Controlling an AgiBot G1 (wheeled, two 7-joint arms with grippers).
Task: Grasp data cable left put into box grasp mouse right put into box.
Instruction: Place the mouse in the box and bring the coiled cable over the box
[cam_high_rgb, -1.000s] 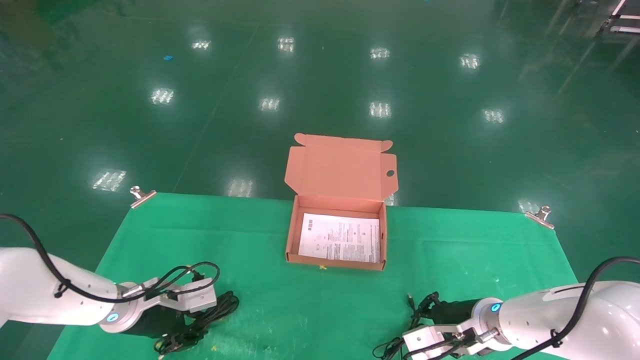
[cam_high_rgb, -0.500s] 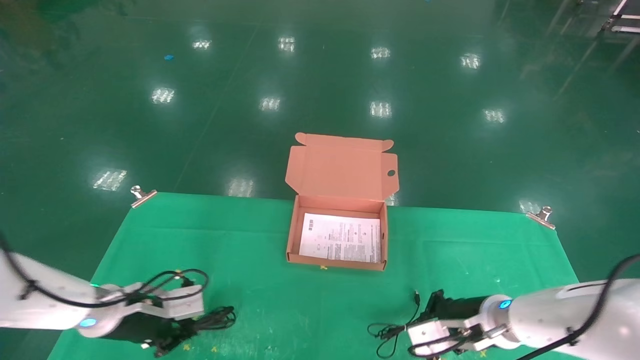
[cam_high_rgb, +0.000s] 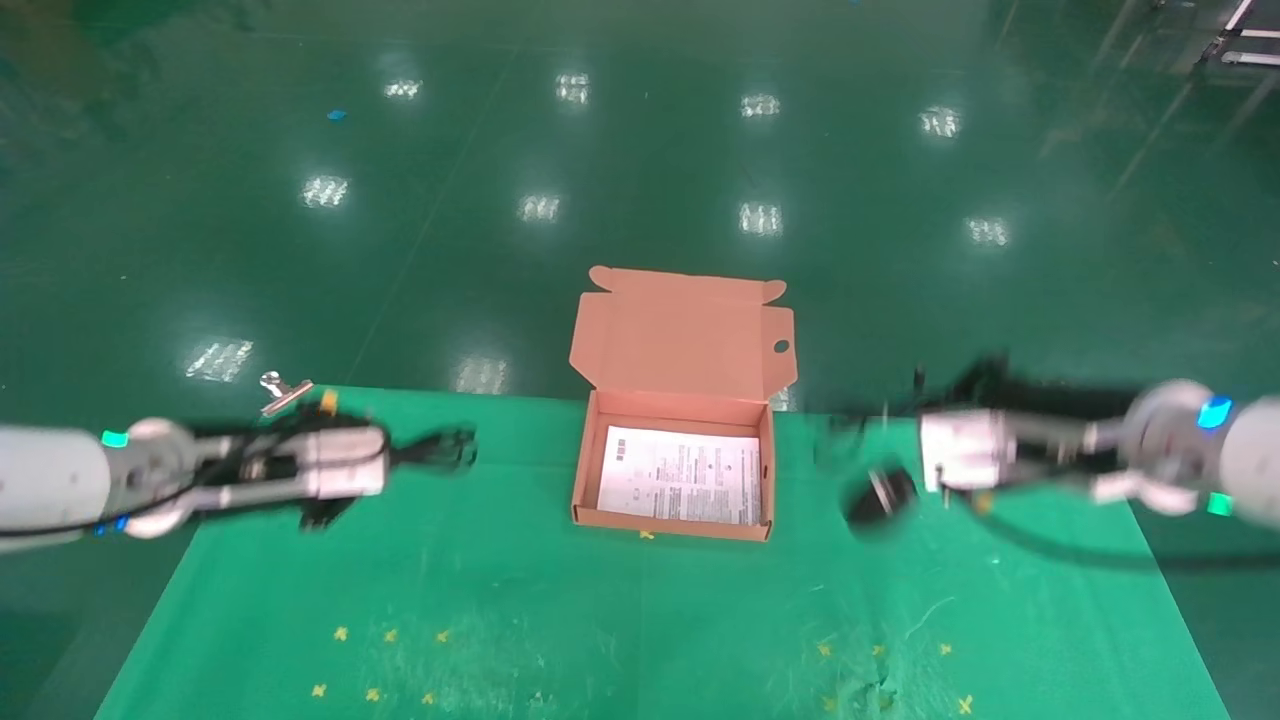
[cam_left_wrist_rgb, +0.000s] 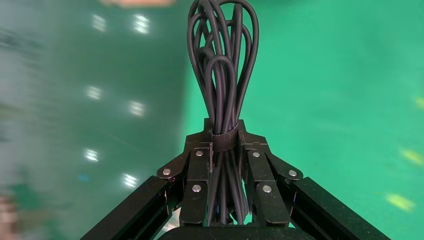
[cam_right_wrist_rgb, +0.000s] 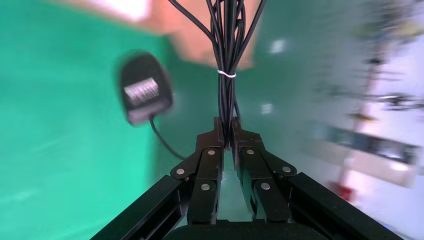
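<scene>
My left gripper (cam_high_rgb: 420, 455) is raised above the green table left of the box, shut on the data cable (cam_high_rgb: 450, 447), a strapped black bundle of loops. In the left wrist view the cable (cam_left_wrist_rgb: 222, 75) stands clamped between the fingers of the left gripper (cam_left_wrist_rgb: 223, 132). My right gripper (cam_high_rgb: 890, 430) is raised right of the box, shut on the mouse's bundled cord (cam_right_wrist_rgb: 226, 60). The black mouse (cam_high_rgb: 880, 497) hangs below it on that cord, label side showing in the right wrist view (cam_right_wrist_rgb: 145, 92). The open salmon box (cam_high_rgb: 585, 470) stands at the table's far middle, lid (cam_high_rgb: 680, 340) upright.
A printed paper sheet (cam_high_rgb: 680, 475) lies in the box. The green cloth (cam_high_rgb: 640, 620) has small yellow cross marks near the front. A metal clip (cam_high_rgb: 285, 390) holds the far left corner. Beyond the far edge is glossy green floor.
Both arms have lifted from the front of the table and swung up toward the box's sides. The cable bundle and the mouse have left the cloth and now hang in the grippers.
</scene>
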